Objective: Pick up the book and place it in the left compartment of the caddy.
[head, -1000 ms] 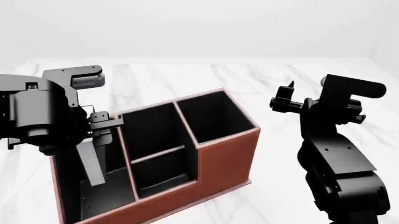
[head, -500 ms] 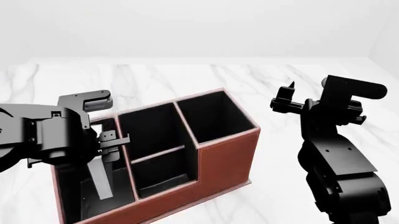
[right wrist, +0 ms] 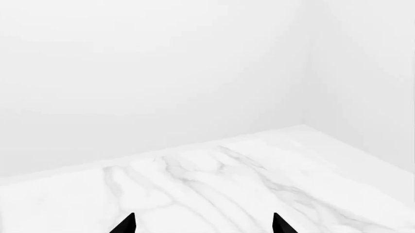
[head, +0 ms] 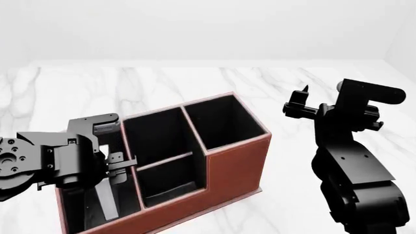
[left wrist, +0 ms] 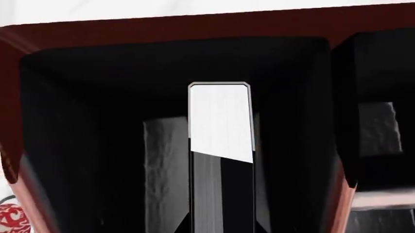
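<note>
Now book [left wrist: 220, 126] inside left compartment [left wrist: 84, 111].

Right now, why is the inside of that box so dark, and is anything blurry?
Left wrist view: the caddy lining is black and shadowed, only the book page edge catches light. Head view: sharp, soft shadows on the table. Right wrist view: evenly bright, no blur.

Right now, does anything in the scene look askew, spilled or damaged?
Nothing stands out. The book hangs tilted in the left end effector inside the caddy's left compartment, not yet set down.
</note>
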Robot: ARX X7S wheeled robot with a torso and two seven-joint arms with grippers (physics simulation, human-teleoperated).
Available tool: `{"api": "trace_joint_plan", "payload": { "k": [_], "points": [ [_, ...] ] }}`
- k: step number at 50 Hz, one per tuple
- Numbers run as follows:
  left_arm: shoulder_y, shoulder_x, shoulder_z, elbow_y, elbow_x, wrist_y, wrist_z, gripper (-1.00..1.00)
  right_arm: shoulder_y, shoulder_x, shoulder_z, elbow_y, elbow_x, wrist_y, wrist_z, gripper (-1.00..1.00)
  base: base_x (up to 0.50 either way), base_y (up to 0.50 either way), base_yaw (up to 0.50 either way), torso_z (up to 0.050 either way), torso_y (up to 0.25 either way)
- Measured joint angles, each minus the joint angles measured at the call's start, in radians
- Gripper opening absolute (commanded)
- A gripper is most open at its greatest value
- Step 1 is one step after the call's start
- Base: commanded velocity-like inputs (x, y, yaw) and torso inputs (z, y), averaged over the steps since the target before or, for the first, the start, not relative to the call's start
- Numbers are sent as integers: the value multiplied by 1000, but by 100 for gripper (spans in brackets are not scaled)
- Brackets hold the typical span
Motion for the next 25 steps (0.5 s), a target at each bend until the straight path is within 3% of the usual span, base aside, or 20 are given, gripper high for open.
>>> {"api": "trace_joint_plan", "payload": {
  "k": [22, 23, 25],
  "points": [
    [63, -3, 11, -14, 43, 44, 44, -100, -4, 4, -1, 0, 6, -4, 6, 100, 0, 0, 0, 0, 1],
    [64, -3, 11, -14, 44, 44, 45, 100, -4, 4, -1, 0, 7, -4, 6, 100, 0, 0, 0, 0, 0],
    [62, -3, 10, -15, 47, 41, 50, 100, -3, 4, -1, 0, 7, -4, 6, 100, 0, 0, 0, 0, 0]
  ]
}}
